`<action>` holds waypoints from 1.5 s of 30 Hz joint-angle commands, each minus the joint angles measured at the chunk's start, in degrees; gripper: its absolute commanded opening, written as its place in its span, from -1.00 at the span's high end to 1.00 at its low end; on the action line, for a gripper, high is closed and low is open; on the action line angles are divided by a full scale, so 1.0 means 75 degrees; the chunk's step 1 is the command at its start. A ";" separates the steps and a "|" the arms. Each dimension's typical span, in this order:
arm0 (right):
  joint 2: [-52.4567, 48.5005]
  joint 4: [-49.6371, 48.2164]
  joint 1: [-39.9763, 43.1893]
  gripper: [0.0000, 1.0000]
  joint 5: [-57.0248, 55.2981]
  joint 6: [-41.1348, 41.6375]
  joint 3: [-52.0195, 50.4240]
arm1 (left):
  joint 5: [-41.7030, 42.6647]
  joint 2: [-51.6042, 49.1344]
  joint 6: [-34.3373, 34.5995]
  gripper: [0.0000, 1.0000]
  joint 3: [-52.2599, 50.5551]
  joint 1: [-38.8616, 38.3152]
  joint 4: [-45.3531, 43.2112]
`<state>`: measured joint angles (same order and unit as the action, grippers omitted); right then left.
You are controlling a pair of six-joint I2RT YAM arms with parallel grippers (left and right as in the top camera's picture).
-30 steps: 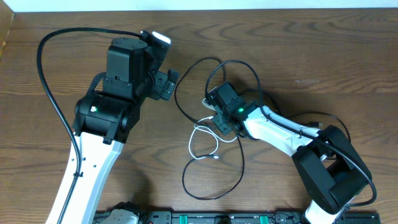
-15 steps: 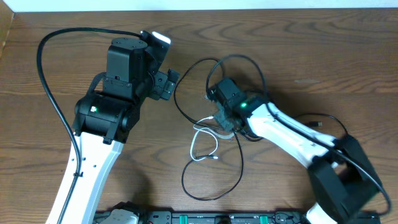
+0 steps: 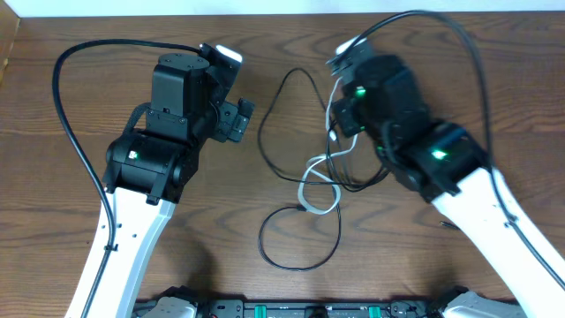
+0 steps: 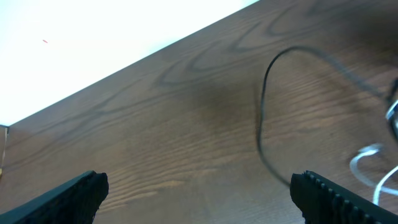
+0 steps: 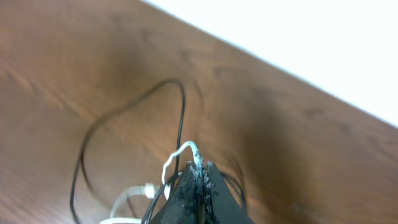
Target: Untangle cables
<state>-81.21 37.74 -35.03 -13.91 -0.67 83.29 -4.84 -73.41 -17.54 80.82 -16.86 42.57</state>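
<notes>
- Near the desk's (image 3: 35, 221) front edge, about midway along it, a loop of the black cables (image 3: 260, 243) lies flat.
- Just beyond, the white cable (image 3: 305, 190) curls on the wood, then climbs to the right gripper, crossing black strands.
- The right gripper (image 5: 198, 169) hangs above the desk, right of centre, its jaws closed on the white cable. Black strands hang at its tips too, but I cannot tell whether they are pinched.
- The left gripper (image 4: 199, 183), left of centre, has its jaws wide apart with nothing between them.
- Farthest, another black loop arcs toward the far edge, between the two grippers.
</notes>
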 commanded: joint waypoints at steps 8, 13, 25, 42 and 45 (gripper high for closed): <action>0.1297 -0.0152 0.0187 0.98 0.0213 -0.0300 0.1443 | -0.0012 -0.0029 0.0125 -0.98 -0.0015 0.0032 0.0003; 0.1343 -0.0154 0.0187 0.98 0.0970 -0.0323 0.1533 | -0.0009 -0.0029 0.0125 -0.98 -0.0015 0.0032 0.0009; 0.1040 0.0099 0.0187 0.98 0.0052 -0.0356 0.1530 | 0.0242 -0.0029 0.0122 -0.98 -0.0015 0.0032 0.0035; -0.0734 0.2836 0.0117 0.42 0.1189 0.0201 0.1250 | 0.0242 -0.0029 0.0122 -0.98 -0.0015 0.0032 0.0032; -0.1309 0.3185 -0.0029 0.35 0.1311 0.0204 0.1201 | 0.0245 -0.0029 0.0122 -0.98 -0.0015 0.0032 0.0032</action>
<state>-87.59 60.03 -34.22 -7.20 -0.03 93.21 -3.31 -73.41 -17.54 80.82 -16.86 42.85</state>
